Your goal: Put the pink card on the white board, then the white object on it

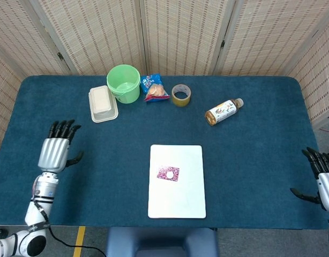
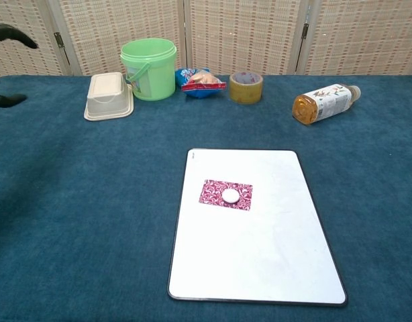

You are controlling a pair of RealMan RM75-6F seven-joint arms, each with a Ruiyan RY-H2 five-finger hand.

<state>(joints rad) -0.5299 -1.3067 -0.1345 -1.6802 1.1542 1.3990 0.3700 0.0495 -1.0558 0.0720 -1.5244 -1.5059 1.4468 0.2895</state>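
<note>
Altogether one pink card (image 2: 225, 194), one white object (image 2: 230, 195), one white board (image 2: 260, 255)

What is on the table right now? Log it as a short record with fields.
board: white board lies flat at the table's near centre
card: pink card lies on the board
object: white object rests on the card
left hand: open, holds nothing
right hand: open, holds nothing
back row: green bucket, tape roll, bottle on its side

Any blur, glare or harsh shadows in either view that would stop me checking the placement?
Head view: even, soft light, sharp throughout; the white object on the pink card is small but clear. Chest view: the white board is bright without blown-out glare; the left hand is cropped at the frame edge, showing only as dark fingertips.
</note>
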